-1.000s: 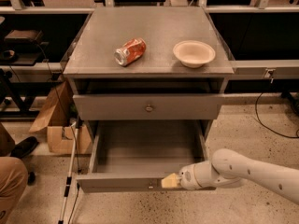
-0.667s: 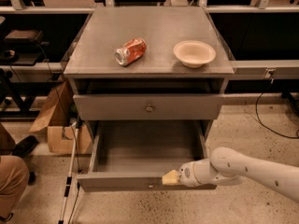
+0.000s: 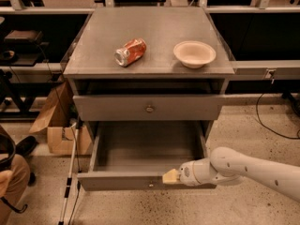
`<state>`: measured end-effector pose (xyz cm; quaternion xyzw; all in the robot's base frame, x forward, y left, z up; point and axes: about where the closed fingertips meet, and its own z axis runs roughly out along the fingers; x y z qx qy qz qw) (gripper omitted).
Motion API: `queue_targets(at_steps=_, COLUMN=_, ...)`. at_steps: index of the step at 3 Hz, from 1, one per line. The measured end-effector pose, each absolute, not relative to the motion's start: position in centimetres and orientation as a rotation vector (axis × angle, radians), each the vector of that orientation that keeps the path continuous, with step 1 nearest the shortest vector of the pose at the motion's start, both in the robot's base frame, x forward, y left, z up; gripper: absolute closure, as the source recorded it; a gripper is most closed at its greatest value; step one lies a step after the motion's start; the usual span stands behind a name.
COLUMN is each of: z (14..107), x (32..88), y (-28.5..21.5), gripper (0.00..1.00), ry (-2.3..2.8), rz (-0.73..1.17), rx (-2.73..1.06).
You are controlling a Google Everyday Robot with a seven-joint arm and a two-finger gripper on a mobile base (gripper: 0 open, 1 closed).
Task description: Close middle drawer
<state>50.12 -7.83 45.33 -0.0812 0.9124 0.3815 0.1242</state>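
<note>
1. The grey cabinet is the biggest thing here. Its flat top surface holds two small things. You do not need them for this job.
2. The middle drawer is low on the cabinet and is pulled far out toward the camera. It is not shut yet, so I think the job has hardly begun.
3. The white arm reaches in low from the right side of the view.
4. The drawer front above looks pushed in. Leave it alone.
5. The paper bowl and the crushed soda can sit apart on the surface. The can lies on its side.
6. The hand is at the open drawer's front panel, near its top edge. It looks like it is touching or almost touching. I cannot tell if the hand is spread or pressed together.
7. The little round knob is just beside the hand, toward the middle of the panel.
8. I think you are at the pushing step. Next, push the panel straight back into the cabinet. The hand is a bit off the middle, so go slowly, or the drawer may twist and stick.
</note>
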Motion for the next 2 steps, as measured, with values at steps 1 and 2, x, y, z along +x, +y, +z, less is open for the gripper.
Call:
queue_targets(at_steps=1, z=45.9, x=51.1, y=-7.2, gripper=1.00, ry=2.658, rz=1.079, rx=-0.209)
queue_targets(at_steps=2, z=46.4, x=53.3, y=-6.4, gripper=1.00, ry=2.660, rz=1.016, rx=-0.163)
